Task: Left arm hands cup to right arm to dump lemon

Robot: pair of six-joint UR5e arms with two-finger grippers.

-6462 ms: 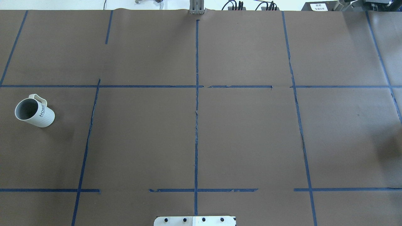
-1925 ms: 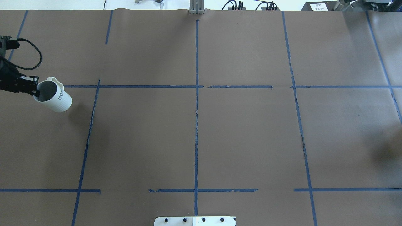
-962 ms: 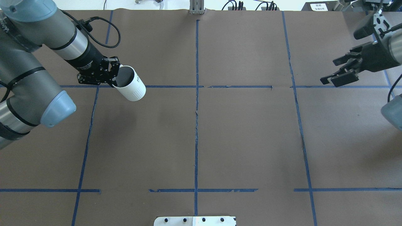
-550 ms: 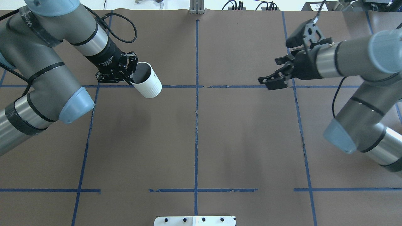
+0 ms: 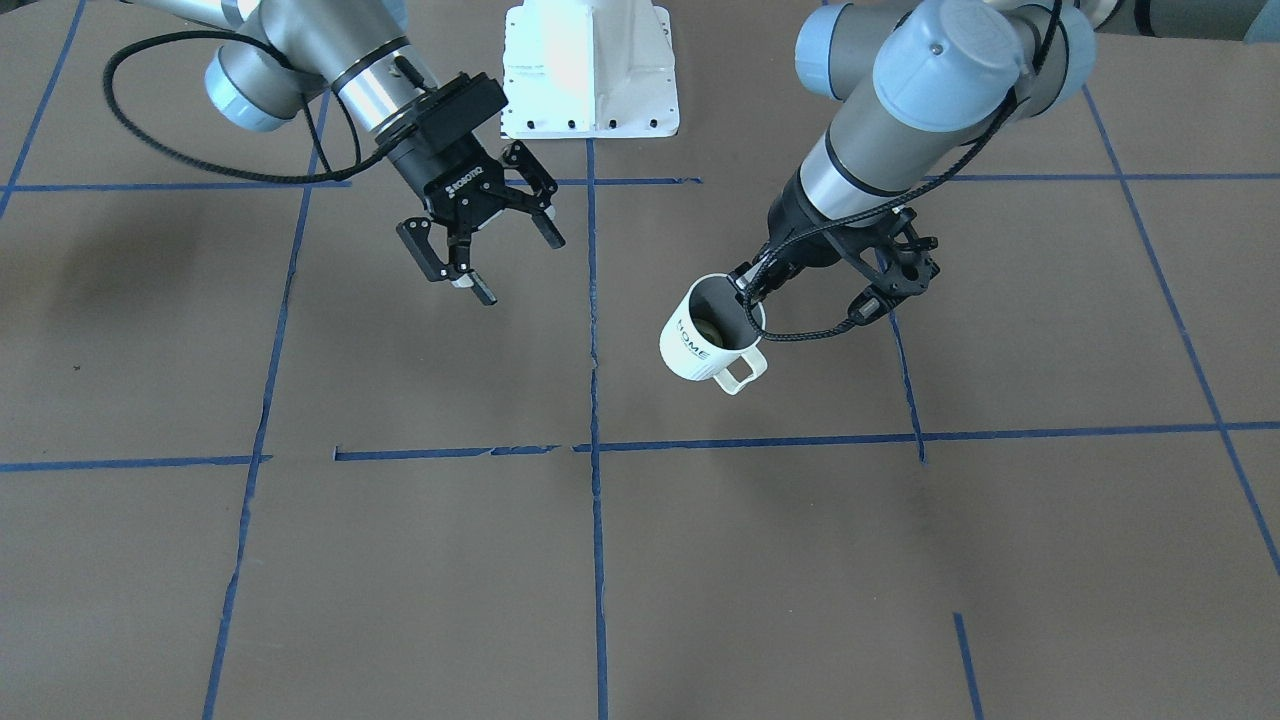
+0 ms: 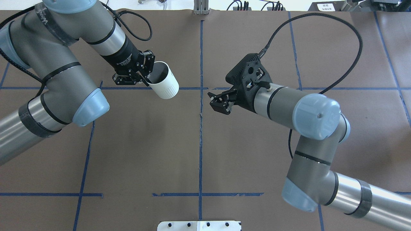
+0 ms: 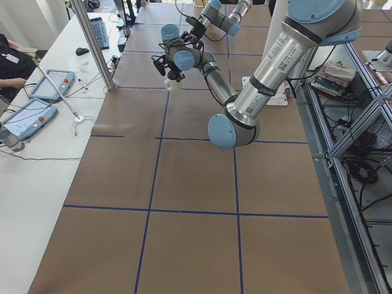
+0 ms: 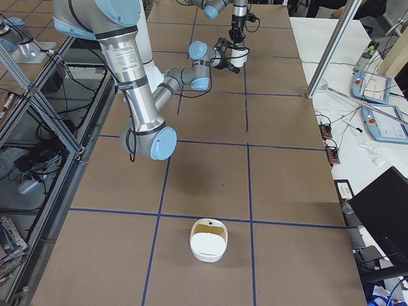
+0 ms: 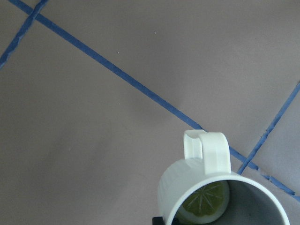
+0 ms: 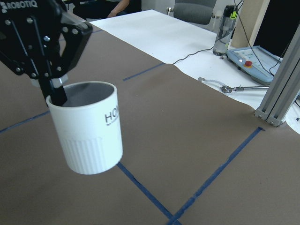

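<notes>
Cup (image 5: 700, 345), with the lemon (image 9: 204, 206) inside, hangs above the counter (image 5: 400, 380) just right of the front view's centre, rim pinched by the left gripper (image 5: 748, 297), while the right gripper (image 5: 492, 262), jaws spread, hovers apart at upper left.

Cup (image 9: 187, 187): lower part was cut off by the left wrist view's bottom edge; its lettering showed only "HO" in the right wrist view.
Lemon (image 9: 205, 207): was partly hidden behind the cup's rim; did not show from overhead.
Left hand (image 5: 750, 297): one finger was hidden inside the cup; was too small to read in both side views.
</notes>
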